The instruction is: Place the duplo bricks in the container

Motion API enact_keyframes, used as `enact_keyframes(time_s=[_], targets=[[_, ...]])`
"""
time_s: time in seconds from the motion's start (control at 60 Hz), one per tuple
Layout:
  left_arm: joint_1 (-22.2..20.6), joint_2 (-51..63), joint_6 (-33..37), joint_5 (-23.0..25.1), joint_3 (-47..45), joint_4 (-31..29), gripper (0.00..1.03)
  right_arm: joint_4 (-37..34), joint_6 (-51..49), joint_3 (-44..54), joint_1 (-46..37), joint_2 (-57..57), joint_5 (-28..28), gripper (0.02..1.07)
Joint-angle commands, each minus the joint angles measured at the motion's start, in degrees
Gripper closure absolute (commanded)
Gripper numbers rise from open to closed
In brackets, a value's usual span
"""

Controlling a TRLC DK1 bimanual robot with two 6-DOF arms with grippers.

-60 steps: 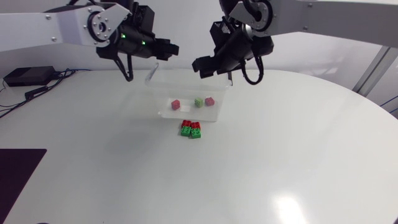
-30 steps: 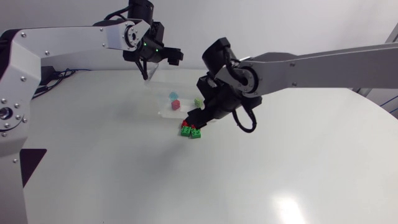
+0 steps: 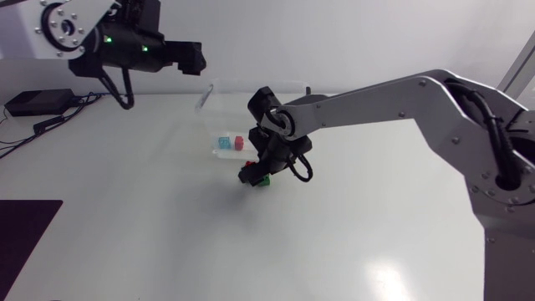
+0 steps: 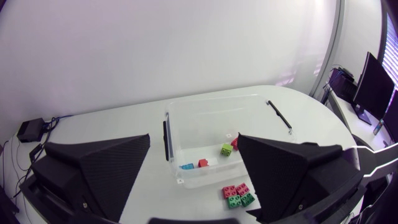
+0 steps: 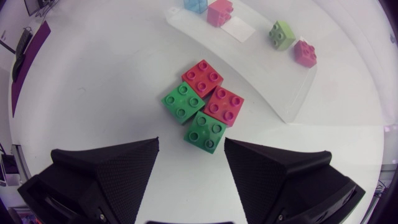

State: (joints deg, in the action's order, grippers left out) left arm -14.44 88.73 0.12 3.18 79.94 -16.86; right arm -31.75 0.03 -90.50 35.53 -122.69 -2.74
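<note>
Lowering the gaping right pincer (image 5: 190, 151) from over the box (image 4: 199, 130) toward four bricks (image 5: 202, 106) at its six o'clock, readying a grab, while withdrawing the wider-gaping left pincer (image 4: 194, 140).

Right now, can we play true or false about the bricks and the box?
1. Four bricks lie on the table outside the container. True.
2. All the bricks outside are green. False: there are two red bricks and two green bricks.
3. The right gripper is shut on a brick. False: it is open, above the four bricks.
4. A blue brick sits inside the container. True.
</note>
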Motion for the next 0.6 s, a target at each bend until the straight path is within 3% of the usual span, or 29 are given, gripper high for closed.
enact_keyframes(time_s=[0.0,0.417,0.583], targets=[[0.7,-4.1,1.2,1.0,-5.8,0.2,0.05,-2.3,1.3,-3.0,-0.5,-3.1,0.1,0.30],[0.9,-21.4,3.4,3.1,-21.4,-2.2,0.05,-9.8,3.3,-11.6,-2.2,-9.4,-0.6,0.31],[1.0,-26.2,5.1,3.9,-23.4,-5.5,0.05,-14.0,3.7,-17.1,-2.2,-13.2,-1.7,0.59]])
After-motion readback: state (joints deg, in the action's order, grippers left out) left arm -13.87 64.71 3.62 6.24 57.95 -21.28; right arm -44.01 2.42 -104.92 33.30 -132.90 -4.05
